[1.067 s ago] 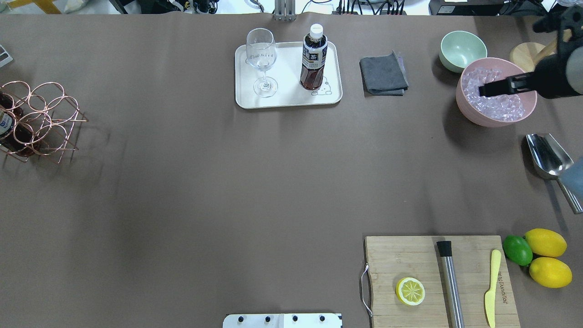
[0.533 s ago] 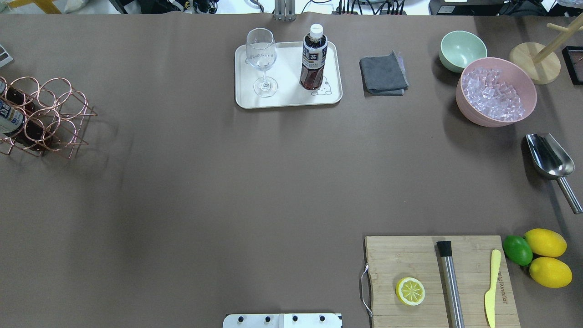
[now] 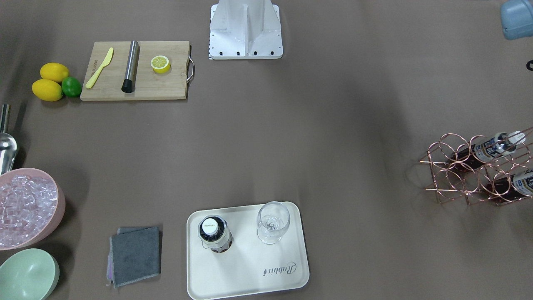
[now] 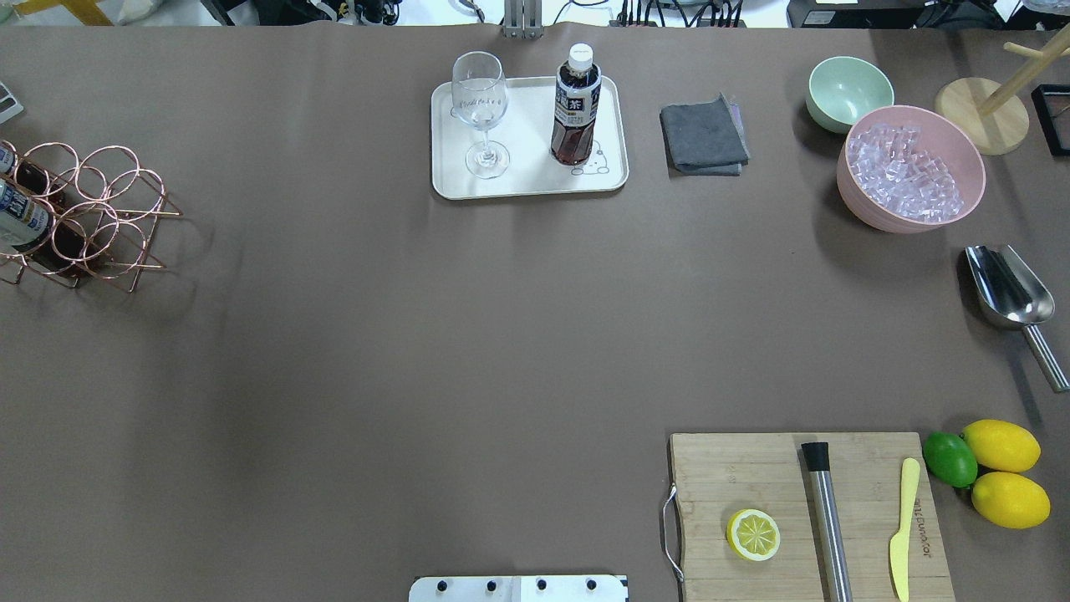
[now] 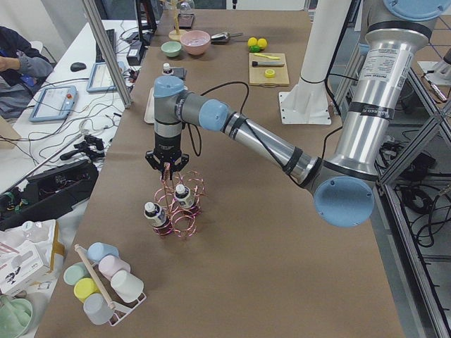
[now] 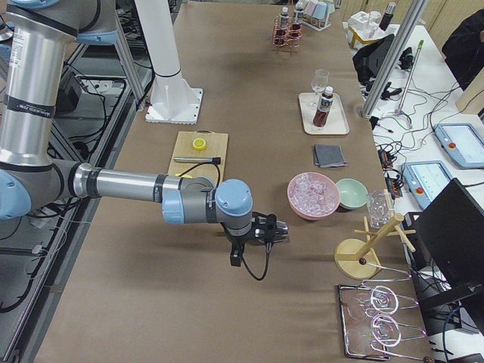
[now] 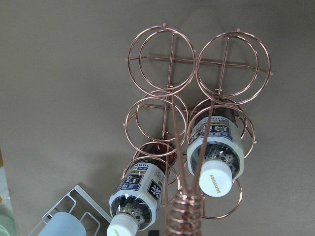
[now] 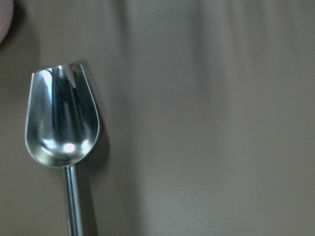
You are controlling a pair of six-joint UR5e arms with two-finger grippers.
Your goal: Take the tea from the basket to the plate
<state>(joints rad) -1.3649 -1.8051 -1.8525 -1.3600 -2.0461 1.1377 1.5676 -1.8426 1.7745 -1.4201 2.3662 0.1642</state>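
One tea bottle (image 4: 575,104) stands upright on the cream plate (image 4: 535,180) at the far middle, beside a stemmed glass (image 4: 480,109); it also shows in the front view (image 3: 214,234). The copper wire basket (image 4: 92,209) sits at the table's left edge with two tea bottles (image 7: 214,152) standing in its rings. My left gripper (image 5: 167,165) hangs right over the basket's top (image 5: 180,204); it is nearly shut, holding the copper wire. My right gripper (image 6: 281,231) is low over the table near the steel scoop (image 8: 61,123); it is open.
A grey cloth (image 4: 704,134), a green bowl (image 4: 848,88) and a pink tub of ice (image 4: 861,209) stand at the far right. The scoop (image 4: 1007,288) lies at the right edge. A cutting board (image 4: 736,477) with a lemon half, muddler and knife is near right.
The basket has shifted to the right and turned a little. The right arm, earlier over the ice tub, has left the overhead view.
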